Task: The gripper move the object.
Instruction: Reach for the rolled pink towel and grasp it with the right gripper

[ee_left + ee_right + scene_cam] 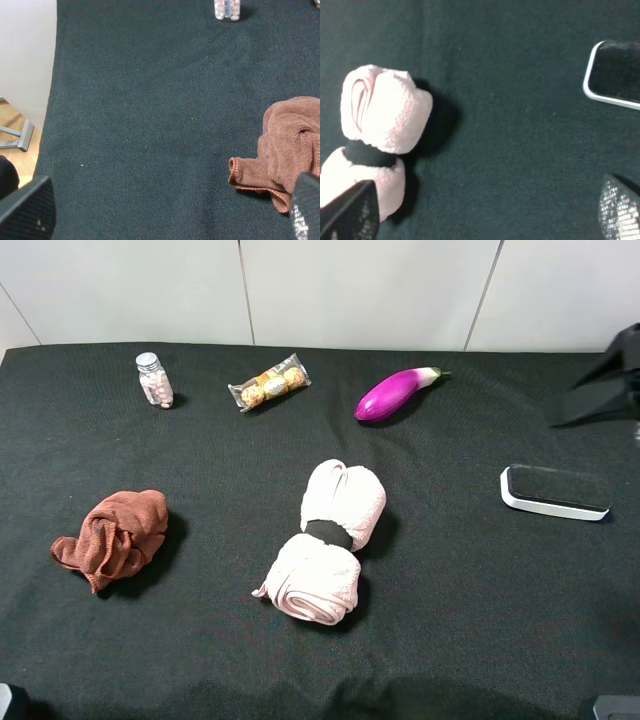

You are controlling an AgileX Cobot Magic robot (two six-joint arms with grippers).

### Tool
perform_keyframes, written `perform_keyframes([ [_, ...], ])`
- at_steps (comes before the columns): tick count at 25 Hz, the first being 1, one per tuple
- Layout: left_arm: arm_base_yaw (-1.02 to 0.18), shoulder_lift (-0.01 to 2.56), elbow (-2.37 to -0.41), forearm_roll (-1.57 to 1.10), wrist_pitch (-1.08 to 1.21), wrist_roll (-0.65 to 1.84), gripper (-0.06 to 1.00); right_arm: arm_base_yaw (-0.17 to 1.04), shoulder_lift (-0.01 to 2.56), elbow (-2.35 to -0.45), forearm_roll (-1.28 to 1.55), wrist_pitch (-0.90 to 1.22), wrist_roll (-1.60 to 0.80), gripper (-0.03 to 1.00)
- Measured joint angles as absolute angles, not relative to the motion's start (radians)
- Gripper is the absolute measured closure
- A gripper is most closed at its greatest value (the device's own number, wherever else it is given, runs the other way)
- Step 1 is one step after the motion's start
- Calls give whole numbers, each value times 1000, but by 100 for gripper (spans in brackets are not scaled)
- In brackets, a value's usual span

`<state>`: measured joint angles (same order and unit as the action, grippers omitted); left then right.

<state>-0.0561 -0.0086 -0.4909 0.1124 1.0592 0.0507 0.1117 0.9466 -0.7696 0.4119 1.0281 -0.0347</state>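
Objects lie spread over a black counter (200,640), none yet lifted. At the left, the left gripper (167,215) is shown released, its jaws wide apart and grasping nothing, with a crumpled brown cloth (112,536) close to one fingertip. At the right, the right gripper (485,215) is likewise released and empty.

No object is named in the task. The pink towel roll (325,540), lying at the centre of the frame and beside one finger in the right wrist view, is judged the likeliest target. For a clean pick, the right gripper would best be centred over the black band (328,532), where the roll is narrowest, with the jaws set across it. The fingers should be lowered almost to the counter and closed firmly, since soft towelling is expected to compress. The roll should be raised clear before it is carried, so that nothing is dragged.

Counted from left to right:
- one brown cloth at lower left
- one pill bottle (154,380) at upper left
- one packet of wrapped chocolates (269,384)
- one towel roll
- one purple eggplant (393,394)
- one white-edged black block (555,491) at the right

Six things and two grippers are counted in all.
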Motion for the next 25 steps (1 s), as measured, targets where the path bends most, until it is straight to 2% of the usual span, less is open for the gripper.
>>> perform_keyframes([
  [7,-56,-9,-491,112,1059,51,-5,292,1021,-770,352,935,142,31],
  [14,-56,-9,-491,112,1059,51,-5,419,1115,-771,324,864,291,30],
  [25,-56,-9,-491,112,1059,51,-5,588,1315,-956,155,943,540,27],
])
